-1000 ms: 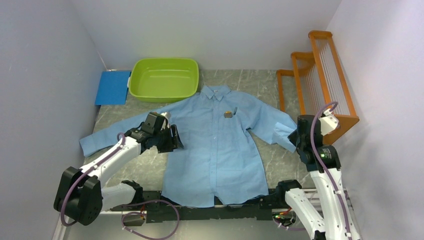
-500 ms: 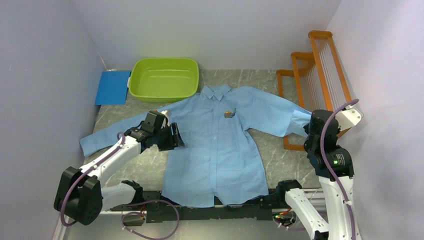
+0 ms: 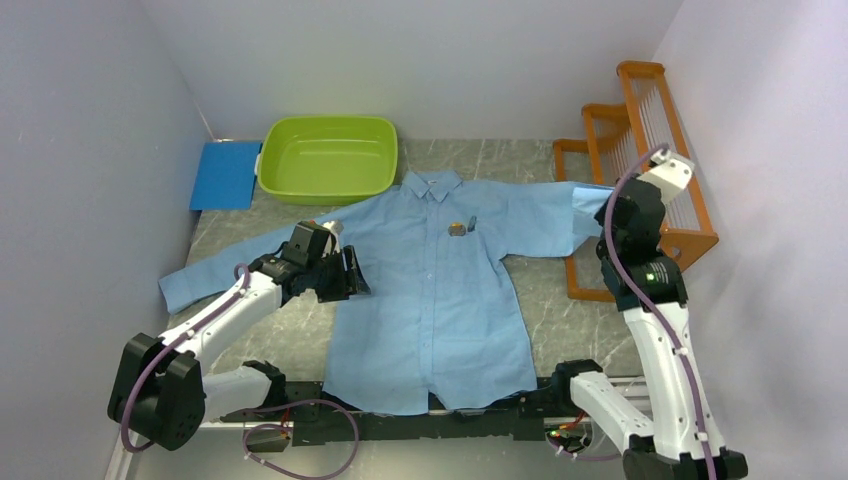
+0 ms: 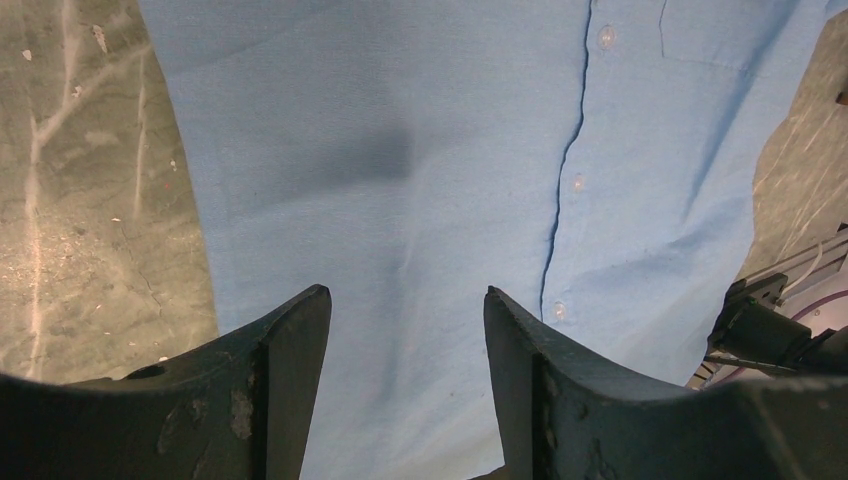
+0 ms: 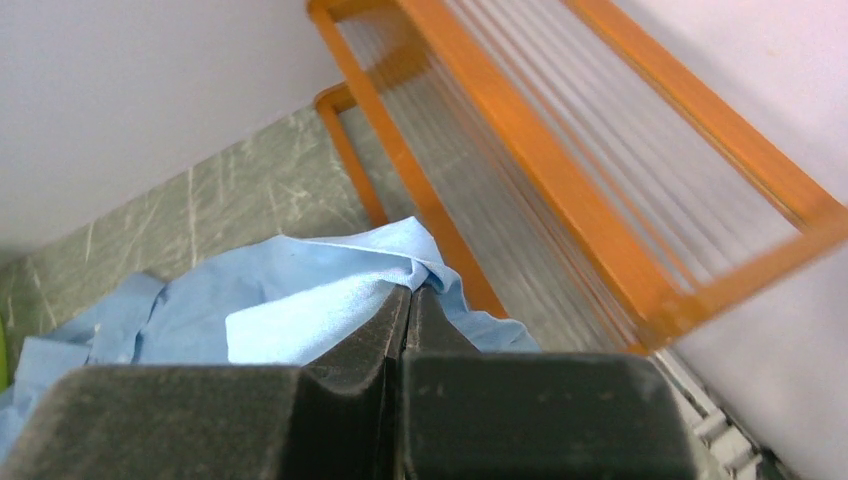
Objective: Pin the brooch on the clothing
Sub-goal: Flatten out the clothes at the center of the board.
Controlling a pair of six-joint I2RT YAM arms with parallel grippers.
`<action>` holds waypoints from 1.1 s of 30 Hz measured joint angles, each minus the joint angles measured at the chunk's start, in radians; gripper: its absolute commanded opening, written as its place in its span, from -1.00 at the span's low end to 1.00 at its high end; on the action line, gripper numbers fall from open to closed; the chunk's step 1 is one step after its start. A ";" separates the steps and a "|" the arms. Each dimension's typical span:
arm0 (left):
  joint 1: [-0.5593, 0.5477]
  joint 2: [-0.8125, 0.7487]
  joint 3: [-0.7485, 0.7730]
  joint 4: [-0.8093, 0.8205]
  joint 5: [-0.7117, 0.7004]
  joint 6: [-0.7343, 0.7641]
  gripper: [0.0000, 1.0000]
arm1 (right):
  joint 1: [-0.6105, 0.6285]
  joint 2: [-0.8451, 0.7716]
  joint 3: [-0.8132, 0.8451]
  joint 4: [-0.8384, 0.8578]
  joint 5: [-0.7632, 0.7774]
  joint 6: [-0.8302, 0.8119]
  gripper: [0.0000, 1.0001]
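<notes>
The clothing (image 3: 430, 290), a light blue button-up shirt, lies front-up on the grey table with its collar toward the back. The brooch (image 3: 458, 228), small and dark, sits at the chest pocket. My left gripper (image 3: 352, 275) stands open at the shirt's left side seam. In the left wrist view the left gripper (image 4: 408, 300) has only flat cloth (image 4: 400, 150) below it and nothing between the jaws. My right gripper (image 3: 603, 196) is shut on the end of the right sleeve and holds it raised beside the rack. A fold of that sleeve (image 5: 300, 300) is pinched at the right gripper (image 5: 410, 292).
A green tub (image 3: 328, 158) stands at the back, to the left of the collar, with a blue board (image 3: 226, 174) to its left. An orange rack (image 3: 640, 150) runs along the right wall, close to my right wrist. The shirt's left sleeve (image 3: 215, 268) stretches toward the left wall.
My right gripper has carried the sleeve end up and back toward the rack, pulling the sleeve out straight. The left arm has stayed put.
</notes>
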 measured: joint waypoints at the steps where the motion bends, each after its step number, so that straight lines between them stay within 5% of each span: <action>1: 0.000 0.000 0.000 0.000 0.000 0.000 0.27 | 0.000 0.013 0.001 0.022 -0.016 -0.025 -1.00; 33: 0.000 0.018 0.000 0.004 0.011 0.000 0.27 | -0.002 0.473 0.164 0.461 0.146 -0.496 -1.00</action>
